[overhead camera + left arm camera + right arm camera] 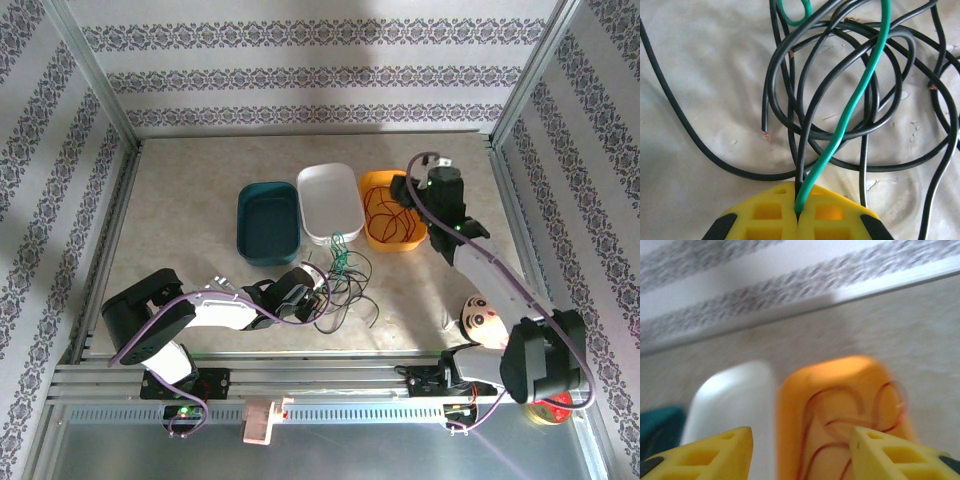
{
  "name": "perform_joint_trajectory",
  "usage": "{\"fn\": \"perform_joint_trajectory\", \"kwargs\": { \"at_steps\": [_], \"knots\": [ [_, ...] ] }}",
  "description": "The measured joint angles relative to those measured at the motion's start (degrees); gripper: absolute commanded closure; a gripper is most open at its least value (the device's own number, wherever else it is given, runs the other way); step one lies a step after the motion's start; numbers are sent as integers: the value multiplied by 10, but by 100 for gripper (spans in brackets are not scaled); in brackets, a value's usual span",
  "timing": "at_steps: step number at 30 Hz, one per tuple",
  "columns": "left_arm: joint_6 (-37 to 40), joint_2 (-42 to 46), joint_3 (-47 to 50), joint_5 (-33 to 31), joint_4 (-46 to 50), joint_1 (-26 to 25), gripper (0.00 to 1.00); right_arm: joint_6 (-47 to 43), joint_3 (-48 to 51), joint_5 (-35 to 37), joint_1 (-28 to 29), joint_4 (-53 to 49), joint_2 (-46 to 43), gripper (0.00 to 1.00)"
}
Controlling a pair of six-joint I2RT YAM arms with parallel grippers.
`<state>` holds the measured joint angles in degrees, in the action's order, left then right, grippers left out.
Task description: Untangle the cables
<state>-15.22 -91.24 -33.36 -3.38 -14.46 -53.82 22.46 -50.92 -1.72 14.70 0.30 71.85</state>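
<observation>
Tangled cables (345, 282) crowding white tray (330, 200) front, open table (180, 215) left of teal tray (268, 222)

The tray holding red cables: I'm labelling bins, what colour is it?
Orange; the tray shows best in the top external view.

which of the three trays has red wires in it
The orange tray, rightmost of the row, has red wires coiled inside; the white tray and teal tray beside it hold none.

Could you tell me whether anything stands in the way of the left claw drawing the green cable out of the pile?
Yes: the left claw is shut on the green cable, and a black cable runs into the same pinch beside it. Other black loops cross it, seemingly beneath, so they may drag along.
</observation>
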Motion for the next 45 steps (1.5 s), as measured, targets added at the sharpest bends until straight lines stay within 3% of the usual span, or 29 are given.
{"fn": "perform_joint_trajectory", "kwargs": {
  "at_steps": [6,15,23,34,36,40,45],
  "knots": [
    [6,0,-1,4,2,0,100,-29,38,-132,115,-74,23,47],
    [11,0,-4,12,7,0,100,-39,42,-188,160,-116,95,50],
    [11,0,-4,13,7,0,100,-71,-8,-156,183,-148,134,51],
    [10,0,-4,13,7,0,100,-155,-62,-19,258,-229,165,52],
    [10,0,-4,13,7,0,100,-167,-65,1,268,-239,167,58],
    [10,0,-4,14,7,0,100,-183,-68,43,274,-256,168,85],
    [10,0,-4,14,7,0,100,-184,-68,82,267,-261,162,99]
  ]
}}
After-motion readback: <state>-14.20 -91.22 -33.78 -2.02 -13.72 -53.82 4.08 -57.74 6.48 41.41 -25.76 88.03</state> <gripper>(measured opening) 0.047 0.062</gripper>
